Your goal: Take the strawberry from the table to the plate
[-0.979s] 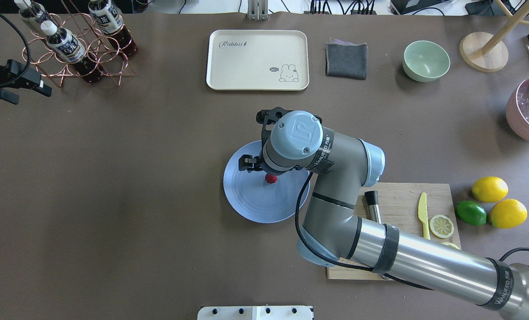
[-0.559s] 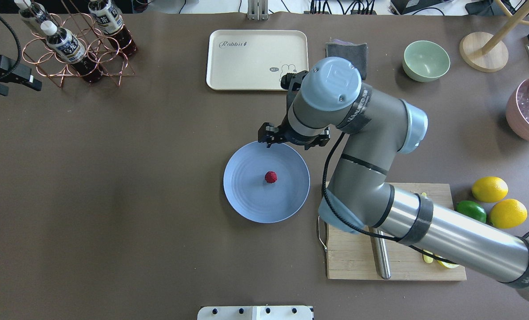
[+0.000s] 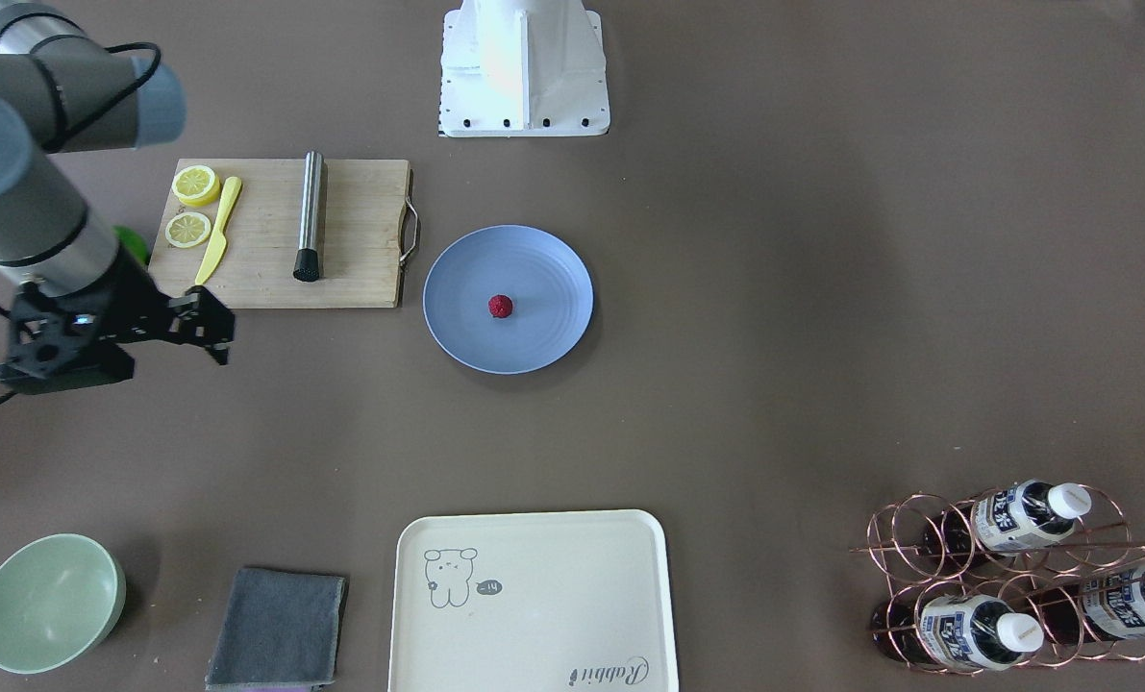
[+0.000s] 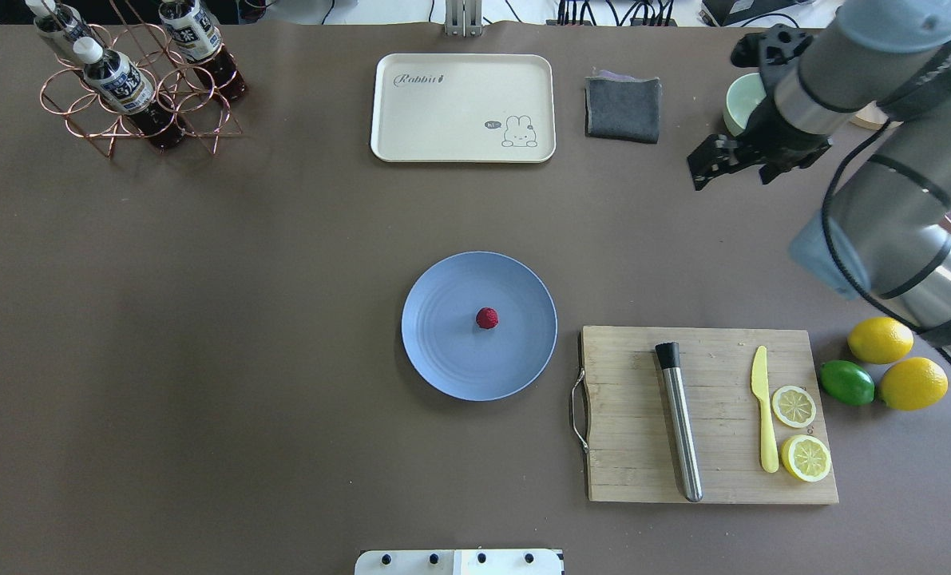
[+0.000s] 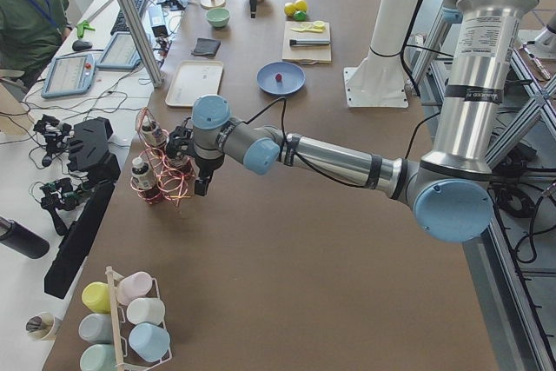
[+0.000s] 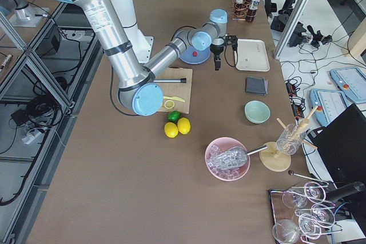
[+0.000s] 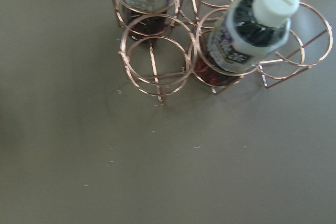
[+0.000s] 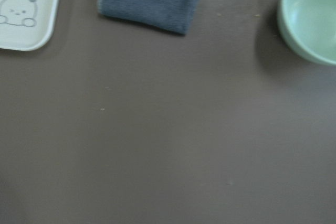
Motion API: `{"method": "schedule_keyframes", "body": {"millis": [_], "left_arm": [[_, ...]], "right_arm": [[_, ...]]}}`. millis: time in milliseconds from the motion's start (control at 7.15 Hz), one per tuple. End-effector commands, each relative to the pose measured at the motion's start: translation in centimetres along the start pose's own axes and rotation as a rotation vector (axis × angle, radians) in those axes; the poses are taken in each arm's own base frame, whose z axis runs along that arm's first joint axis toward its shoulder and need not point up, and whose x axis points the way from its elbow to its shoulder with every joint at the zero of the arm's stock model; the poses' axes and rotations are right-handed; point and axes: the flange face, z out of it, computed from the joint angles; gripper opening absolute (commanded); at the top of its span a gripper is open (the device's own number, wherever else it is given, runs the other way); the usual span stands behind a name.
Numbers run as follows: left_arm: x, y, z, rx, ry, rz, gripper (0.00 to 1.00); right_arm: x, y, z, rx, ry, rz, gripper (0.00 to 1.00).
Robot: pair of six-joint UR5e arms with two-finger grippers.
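Note:
The strawberry, small and dark red, lies near the middle of the round blue plate on the brown table. Nothing touches either one. My right gripper hangs far off at the back right, between the grey cloth and the green bowl, with its fingers spread and nothing between them. My left gripper hovers beside the copper bottle rack at the table's left end. Only a black edge of it shows in the front-facing view, and it is wide open.
A wooden cutting board right of the plate carries a steel rod, a yellow knife and lemon slices. Lemons and a lime lie beyond it. A cream tray, grey cloth, green bowl and bottle rack line the back.
My right gripper has risen off the plate and swung away to the back right, leaving the strawberry lying on the plate. My left gripper has slid out past the overhead view's left edge.

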Motion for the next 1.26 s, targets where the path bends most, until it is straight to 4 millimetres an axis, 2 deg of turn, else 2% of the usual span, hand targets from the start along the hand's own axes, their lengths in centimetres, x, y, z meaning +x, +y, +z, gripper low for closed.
{"method": "schedule_keyframes", "body": {"millis": [0, 140, 280, 420, 559, 699, 979, 1119], "left_arm": [[-6.8, 3.4, -3.5, 0.033, -0.047, 0.06, 0.98], [-7.7, 4.6, -3.4, 0.024, -0.051, 0.05, 0.98], [-8.4, 5.7, -2.8, 0.01, -0.052, 0.037, 0.98], [-8.9, 6.9, -2.3, 0.001, -0.053, 0.031, 0.98], [-9.0, 7.3, -2.2, -0.004, -0.052, 0.025, 0.98], [-9.4, 7.6, -1.9, -0.012, -0.06, 0.018, 0.98], [-9.9, 8.5, -1.3, -0.029, -0.052, 0.002, 0.98], [-10.4, 9.5, -1.0, -0.039, -0.053, -0.009, 0.98]], "right_arm": [[21.2, 2.2, -1.0, -0.052, 0.049, 0.008, 1.0], [29.7, 3.3, -1.5, -0.067, 0.062, 0.007, 1.0], [36.4, 4.7, -2.8, -0.064, 0.069, 0.018, 1.0], [40.4, 6.6, -4.2, -0.051, 0.067, 0.065, 1.0], [42.7, 8.8, -4.7, -0.043, 0.067, 0.107, 1.0], [44.1, 10.2, -5.1, -0.04, 0.067, 0.102, 1.0], [44.7, 11.2, -5.4, -0.031, 0.038, 0.118, 1.0], [44.7, 11.1, -5.8, -0.02, 0.029, 0.12, 1.0]]}}
